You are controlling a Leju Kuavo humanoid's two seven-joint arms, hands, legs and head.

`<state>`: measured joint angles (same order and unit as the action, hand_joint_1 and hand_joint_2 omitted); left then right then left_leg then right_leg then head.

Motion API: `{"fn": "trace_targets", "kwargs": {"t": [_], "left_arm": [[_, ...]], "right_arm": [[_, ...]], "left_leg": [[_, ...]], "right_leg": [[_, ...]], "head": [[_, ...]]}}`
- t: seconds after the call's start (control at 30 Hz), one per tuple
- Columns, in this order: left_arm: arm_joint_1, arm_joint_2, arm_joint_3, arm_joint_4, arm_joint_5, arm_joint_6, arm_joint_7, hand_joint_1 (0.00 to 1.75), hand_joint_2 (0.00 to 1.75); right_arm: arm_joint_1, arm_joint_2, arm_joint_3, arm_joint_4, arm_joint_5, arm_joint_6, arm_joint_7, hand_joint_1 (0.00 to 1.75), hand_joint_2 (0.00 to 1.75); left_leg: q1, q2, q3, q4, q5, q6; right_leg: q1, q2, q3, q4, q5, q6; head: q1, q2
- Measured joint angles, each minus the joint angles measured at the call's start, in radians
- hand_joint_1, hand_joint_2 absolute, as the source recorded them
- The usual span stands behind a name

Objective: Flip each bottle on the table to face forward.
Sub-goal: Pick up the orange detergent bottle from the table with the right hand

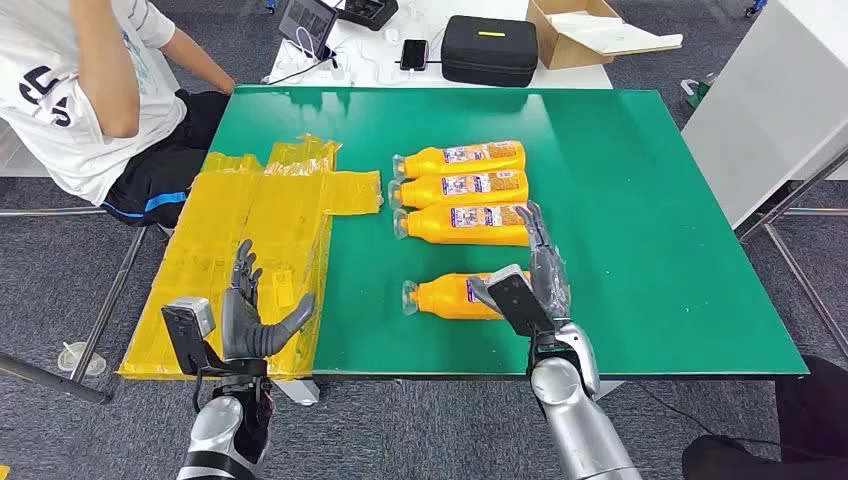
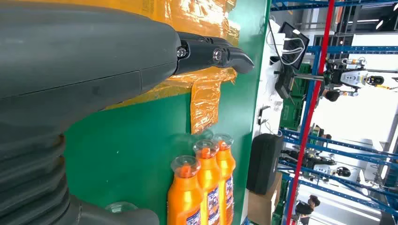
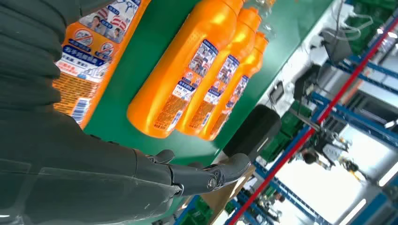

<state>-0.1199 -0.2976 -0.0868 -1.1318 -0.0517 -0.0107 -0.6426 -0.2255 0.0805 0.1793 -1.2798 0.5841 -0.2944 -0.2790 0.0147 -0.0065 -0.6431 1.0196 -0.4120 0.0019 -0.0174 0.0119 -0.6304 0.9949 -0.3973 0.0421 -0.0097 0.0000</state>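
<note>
Right hand (image 1: 540, 270) hovers over the nearest bottle (image 1: 450, 296); three bottles (image 1: 462, 190) lie beyond.

A crumpled yellow plastic sheet (image 1: 250, 260) covers the left part of the green surface (image 1: 640, 220), hanging over its left edge and near-left corner. A person (image 1: 90, 90) in a white shirt sits just off the far-left corner. Beyond the far edge stands a white table (image 1: 370, 62) bearing a black case (image 1: 490, 50), an open cardboard box (image 1: 590, 35), a phone (image 1: 413, 52), a tablet (image 1: 305, 20) and white cables (image 1: 300, 65). A white cabinet (image 1: 770, 110) stands off the right edge.
</note>
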Motion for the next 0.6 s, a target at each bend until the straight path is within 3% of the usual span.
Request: {"fn": "trace_targets", "kwargs": {"t": [0.3, 0.43, 0.6], "left_arm": [[-0.016, 0.000, 0.005, 0.029, -0.010, 0.008, -0.004, 0.00, 1.75], [-0.038, 0.000, 0.015, 0.071, -0.012, 0.011, -0.014, 0.00, 1.75], [-0.052, 0.000, 0.026, 0.105, -0.012, 0.011, -0.018, 0.00, 1.75]], "right_arm": [[-0.075, -0.043, 0.075, 0.089, 0.040, 0.164, 0.098, 0.00, 1.75], [-0.146, -0.109, 0.141, 0.169, 0.024, 0.332, 0.141, 0.00, 1.75], [-0.218, -0.170, 0.193, 0.243, 0.013, 0.371, 0.153, 0.00, 1.75]], "left_leg": [[0.000, -0.001, 0.000, 0.000, 0.000, 0.000], [0.000, -0.003, -0.001, 0.000, 0.001, 0.001], [0.000, -0.003, -0.001, 0.000, 0.001, 0.001]], "right_leg": [[0.000, 0.000, 0.000, 0.000, 0.000, 0.000], [0.000, -0.002, 0.000, 0.000, 0.000, 0.000], [0.000, -0.003, 0.000, 0.000, 0.001, 0.001]], "head": [[0.000, 0.000], [0.000, 0.000], [0.000, 0.000]]}}
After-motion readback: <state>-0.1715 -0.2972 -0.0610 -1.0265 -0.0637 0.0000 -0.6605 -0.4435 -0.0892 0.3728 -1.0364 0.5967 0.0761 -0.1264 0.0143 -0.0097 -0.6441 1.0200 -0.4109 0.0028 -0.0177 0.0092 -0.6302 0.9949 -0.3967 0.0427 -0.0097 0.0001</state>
